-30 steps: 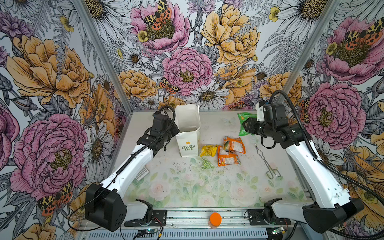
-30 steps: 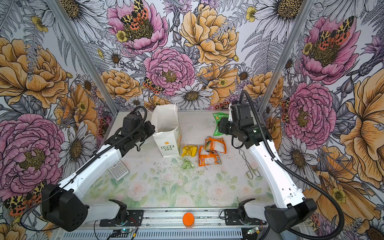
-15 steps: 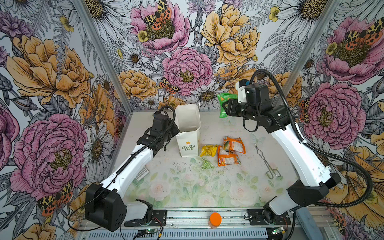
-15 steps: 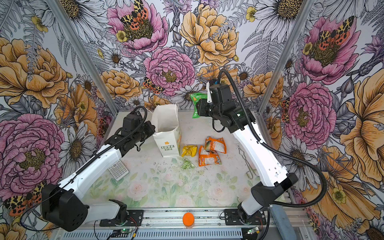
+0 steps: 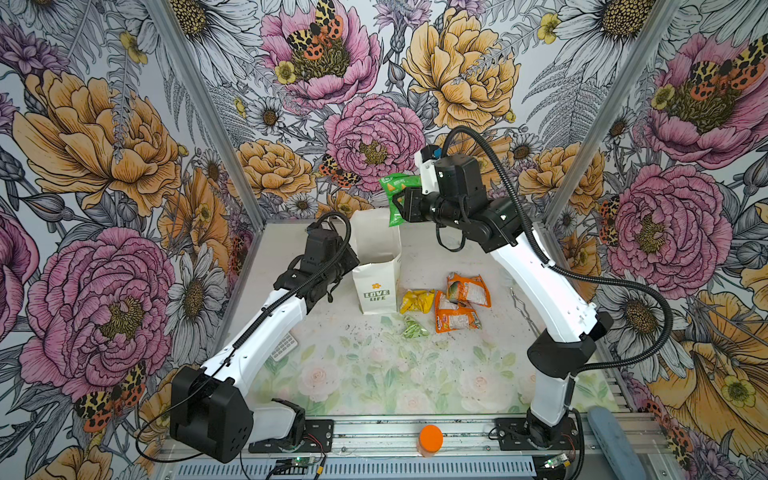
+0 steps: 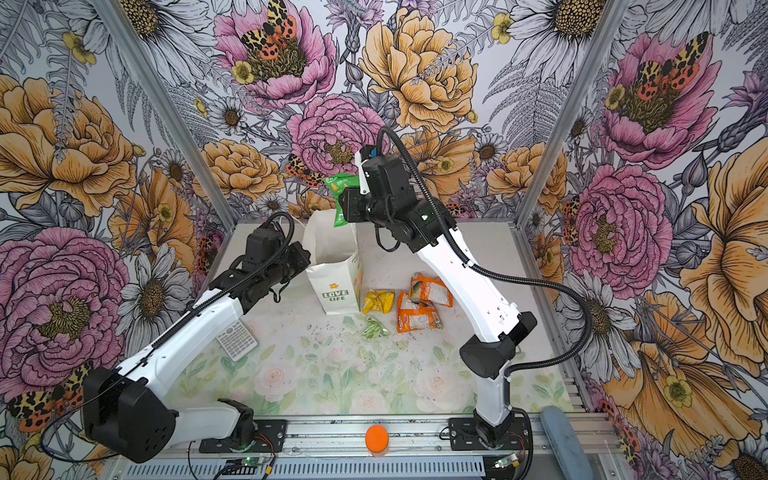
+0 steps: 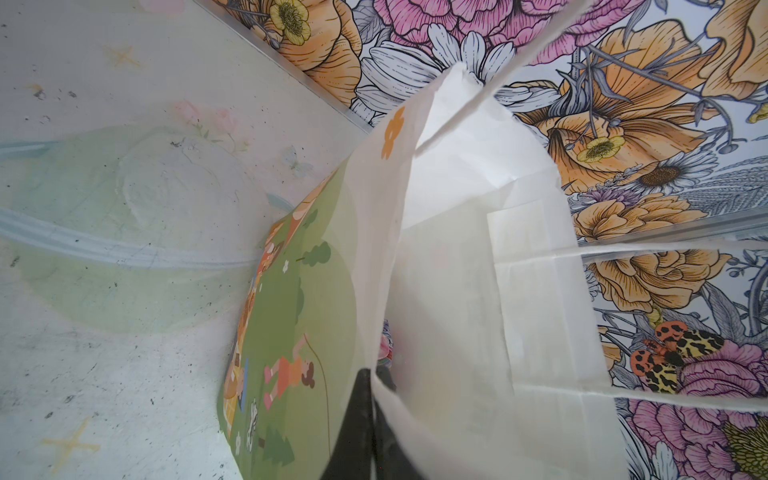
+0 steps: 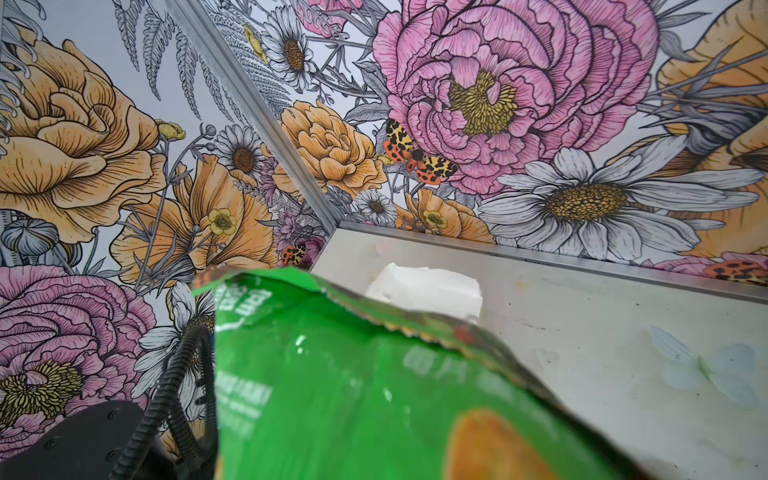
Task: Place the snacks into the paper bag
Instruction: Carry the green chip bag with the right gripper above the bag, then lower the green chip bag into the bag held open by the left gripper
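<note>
Green packet [image 5: 394, 198] hangs clamped in the right jaws just above the paper bag [image 5: 376, 286], whose rim the left jaws pinch; yellow packet [image 5: 417, 300], pale green packet [image 5: 412, 328] and two orange packets [image 5: 456, 316] lie unbagged on the surface [image 5: 374, 374] below.

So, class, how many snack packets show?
5: bright green packet in the right gripper near the paper bag; yellow packet, two orange packets, pale green packet on the table. Others possibly bagged.

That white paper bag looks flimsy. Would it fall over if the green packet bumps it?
Probably light and tippy: the paper bag stands tall on a narrow base. Its thin walls look creased and bowed, so likely floppy. The left claw pinching its rim should steady it against the green packet.
</note>
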